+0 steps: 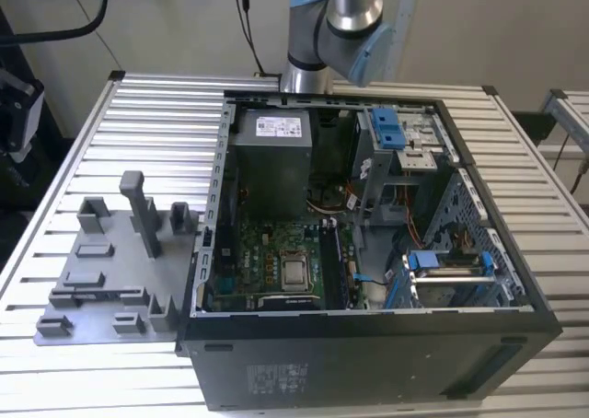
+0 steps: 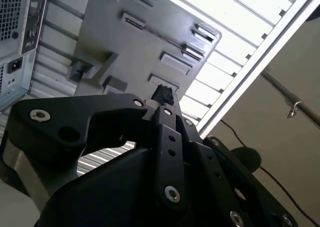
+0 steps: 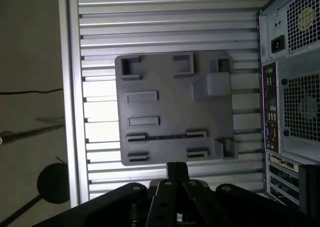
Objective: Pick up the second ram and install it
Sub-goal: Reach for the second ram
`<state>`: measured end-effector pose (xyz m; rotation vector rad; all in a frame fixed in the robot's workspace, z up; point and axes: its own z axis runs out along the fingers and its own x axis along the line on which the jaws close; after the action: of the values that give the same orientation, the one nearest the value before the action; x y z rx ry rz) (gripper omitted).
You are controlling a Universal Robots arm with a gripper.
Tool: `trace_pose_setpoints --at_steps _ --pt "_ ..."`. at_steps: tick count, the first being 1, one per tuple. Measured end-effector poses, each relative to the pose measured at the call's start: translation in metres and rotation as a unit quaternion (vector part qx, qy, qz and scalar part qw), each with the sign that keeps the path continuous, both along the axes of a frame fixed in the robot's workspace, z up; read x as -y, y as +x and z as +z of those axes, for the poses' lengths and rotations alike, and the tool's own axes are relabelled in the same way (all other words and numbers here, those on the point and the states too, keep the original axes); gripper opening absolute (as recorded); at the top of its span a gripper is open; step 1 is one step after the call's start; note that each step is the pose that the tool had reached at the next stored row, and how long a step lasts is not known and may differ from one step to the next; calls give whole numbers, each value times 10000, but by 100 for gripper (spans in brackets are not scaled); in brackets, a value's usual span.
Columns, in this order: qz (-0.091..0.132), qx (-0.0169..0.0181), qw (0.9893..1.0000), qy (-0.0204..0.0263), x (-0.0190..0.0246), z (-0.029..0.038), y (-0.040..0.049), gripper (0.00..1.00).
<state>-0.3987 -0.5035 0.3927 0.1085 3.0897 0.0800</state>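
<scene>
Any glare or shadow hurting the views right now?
Second wrist view: table slats wash out white, gripper dark in front. First wrist view: bright patch on the slats beside the grey holder plate. Exterior view: even light, computer case interior shadowed.

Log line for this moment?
black gripper: shut, empty | facing grey plastic holder tray | thin dark ram stick: on edge in tray

This looks like a robotics lab or test workshop. A robot arm point(image 1: 340, 31) is mounted at the back of a ribbed metal table point(image 1: 138, 123). On the table stand a computer case point(image 1: 368, 363) with its side off and a grey plate point(image 1: 101, 289) of plastic holder blocks. Loose cables point(image 1: 247, 13) hang down a plain bare wall point(image 1: 184, 22).
</scene>
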Motion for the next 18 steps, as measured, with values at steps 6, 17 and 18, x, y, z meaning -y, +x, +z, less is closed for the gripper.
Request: trace_pose_setpoints --at_steps 6,17,18 --pt "0 0 10000 0 101 0 0 11" --pt "-1 0 10000 0 224 0 0 11" --pt "0 1 10000 0 226 -1 0 11"
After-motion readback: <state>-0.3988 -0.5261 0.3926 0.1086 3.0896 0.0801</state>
